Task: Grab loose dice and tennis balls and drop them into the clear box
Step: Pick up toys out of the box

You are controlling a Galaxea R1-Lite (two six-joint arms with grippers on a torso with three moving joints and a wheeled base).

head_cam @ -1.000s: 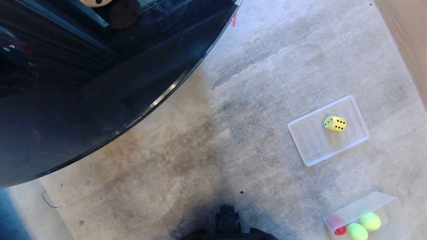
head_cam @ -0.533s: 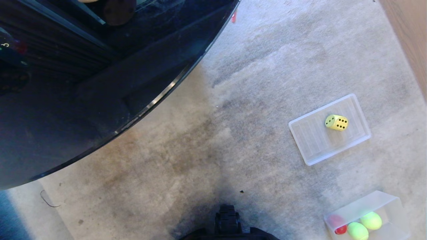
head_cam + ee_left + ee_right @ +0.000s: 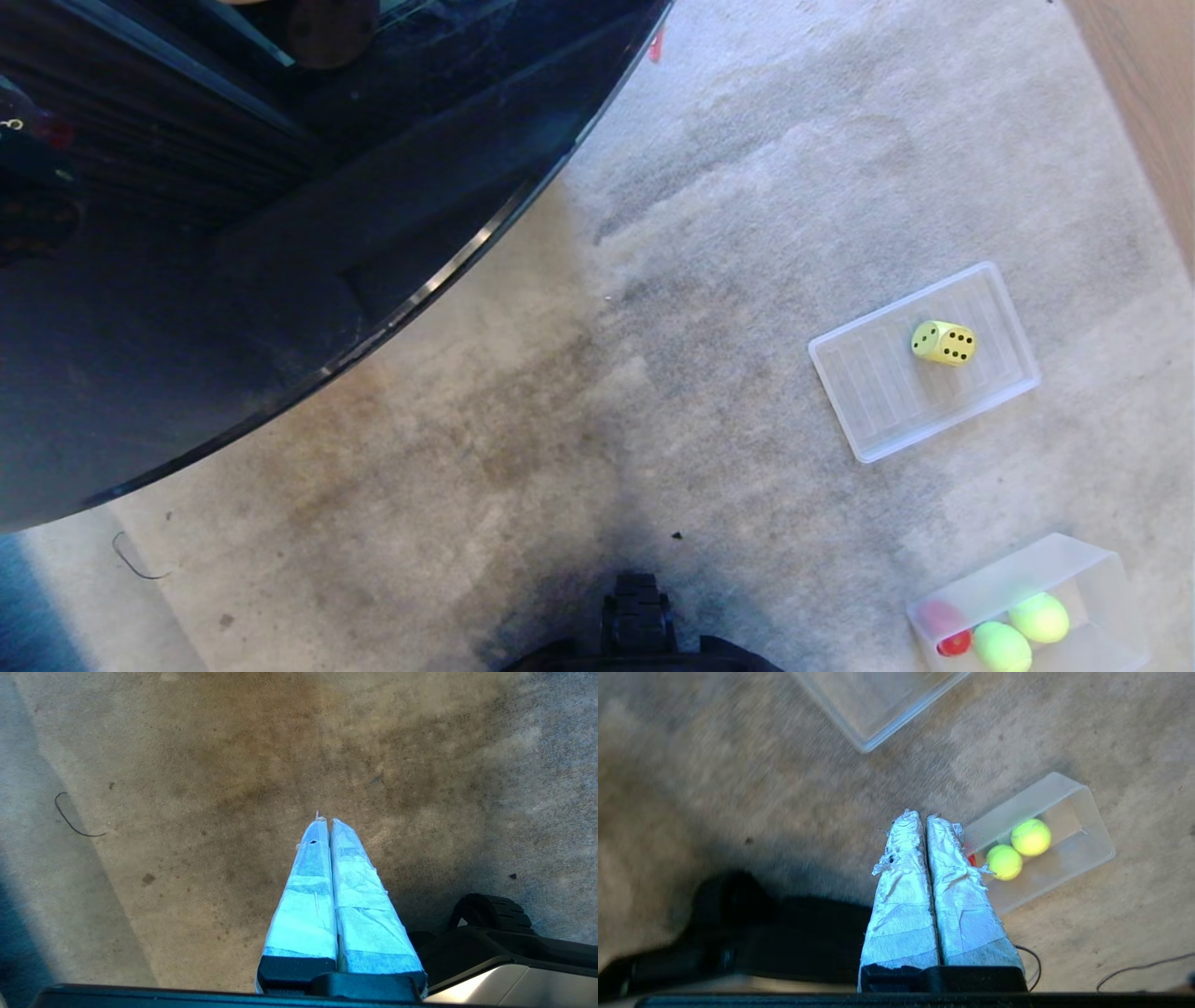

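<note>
The yellow black-dotted die (image 3: pixel 943 343) sits loose on the flat ribbed clear lid (image 3: pixel 878 401), so the right pincer (image 3: pixel 923 817), closed and empty, hangs above the translucent clear box (image 3: pixel 1092 812); the left pincer (image 3: pixel 325 822) is closed too.

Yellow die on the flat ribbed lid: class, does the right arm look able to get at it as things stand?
Probably yes. The yellow die sits alone on the flat lid, with bare carpet around it and nothing over it. The right gripper is shut and empty near the clear box, so it must open first.
</note>
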